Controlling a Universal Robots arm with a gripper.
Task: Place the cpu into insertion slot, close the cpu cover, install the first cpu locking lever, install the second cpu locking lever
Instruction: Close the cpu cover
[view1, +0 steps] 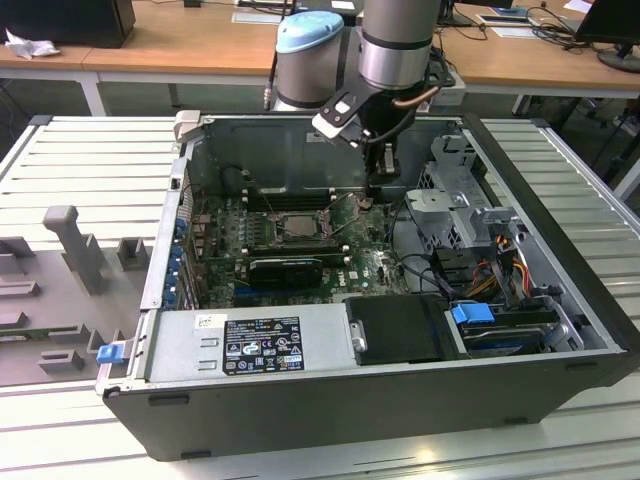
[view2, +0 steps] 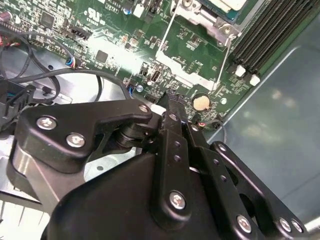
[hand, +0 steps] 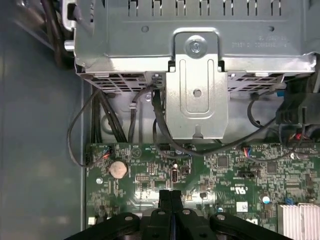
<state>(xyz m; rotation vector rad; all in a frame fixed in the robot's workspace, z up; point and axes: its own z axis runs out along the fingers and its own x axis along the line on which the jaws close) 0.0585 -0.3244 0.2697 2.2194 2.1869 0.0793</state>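
- Your gripper (hand: 170, 196) hangs low over the board (hand: 225, 167), at the bottom centre of the first wrist view. Its fingers (hand: 163, 197) are pressed together, with nothing seen between them.
- The cpu (view2: 226, 4) shows pale at the top edge of the second wrist view. It looks seated in the slot (view1: 265, 232), mid-board in the exterior view, with the cover (view2: 202, 17) apparently down around it.
- The step in hand looks like lever work: a wire lever (view2: 224, 60) runs to the upper right of the fingertip.
- Push on the lever's wire alone with the closed tip, and guide it slowly towards its catch.
- Keep clear of the coin cell (view2: 201, 102), which sits just beside the tip.
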